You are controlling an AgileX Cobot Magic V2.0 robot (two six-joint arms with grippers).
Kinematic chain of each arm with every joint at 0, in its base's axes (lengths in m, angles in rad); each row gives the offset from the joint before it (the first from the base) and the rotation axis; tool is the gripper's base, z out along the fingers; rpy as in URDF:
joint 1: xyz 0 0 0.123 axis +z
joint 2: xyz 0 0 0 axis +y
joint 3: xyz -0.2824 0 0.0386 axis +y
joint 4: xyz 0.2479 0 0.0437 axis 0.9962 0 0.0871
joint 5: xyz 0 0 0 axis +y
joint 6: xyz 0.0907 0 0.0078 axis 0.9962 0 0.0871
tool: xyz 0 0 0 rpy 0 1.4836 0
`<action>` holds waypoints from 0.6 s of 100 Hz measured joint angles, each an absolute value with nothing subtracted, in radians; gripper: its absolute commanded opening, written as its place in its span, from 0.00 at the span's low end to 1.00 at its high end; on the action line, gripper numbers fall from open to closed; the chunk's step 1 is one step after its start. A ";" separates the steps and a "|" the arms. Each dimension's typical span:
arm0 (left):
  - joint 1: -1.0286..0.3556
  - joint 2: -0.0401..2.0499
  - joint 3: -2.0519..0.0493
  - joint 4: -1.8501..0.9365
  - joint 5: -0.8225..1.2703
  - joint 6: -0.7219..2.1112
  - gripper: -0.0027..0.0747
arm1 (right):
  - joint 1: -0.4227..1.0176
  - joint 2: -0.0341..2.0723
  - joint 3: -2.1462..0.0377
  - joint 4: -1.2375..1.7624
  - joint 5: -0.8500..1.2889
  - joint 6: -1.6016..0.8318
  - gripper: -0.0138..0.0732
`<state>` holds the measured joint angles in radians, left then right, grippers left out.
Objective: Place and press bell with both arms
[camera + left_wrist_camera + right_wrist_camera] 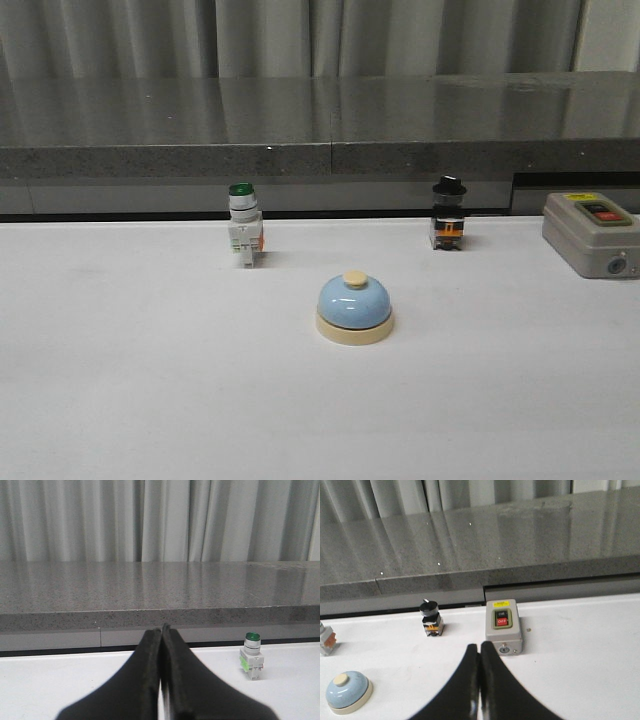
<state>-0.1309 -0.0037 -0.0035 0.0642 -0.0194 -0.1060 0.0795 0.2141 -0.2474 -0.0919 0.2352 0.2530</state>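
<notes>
The bell [354, 307] sits untouched on the desk [130, 380]; left end effector [161, 630] and right end effector [479, 647] both pressed together, work already begun

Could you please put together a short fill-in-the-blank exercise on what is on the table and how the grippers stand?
1. The bell has a light-blue dome and a ____ top button.
2. The push-button switch behind and to the left of the bell has a ____ cap.
3. The left gripper and the right gripper both have their fingers ____.
4. The grey box stands at the table's far ____ side.

Missing words: cream; green; shut; right
</notes>
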 measured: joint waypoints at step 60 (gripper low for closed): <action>-0.131 -0.004 -0.004 0.064 -0.019 -0.106 0.01 | 0.080 0.970 -0.742 -0.085 0.651 0.252 0.08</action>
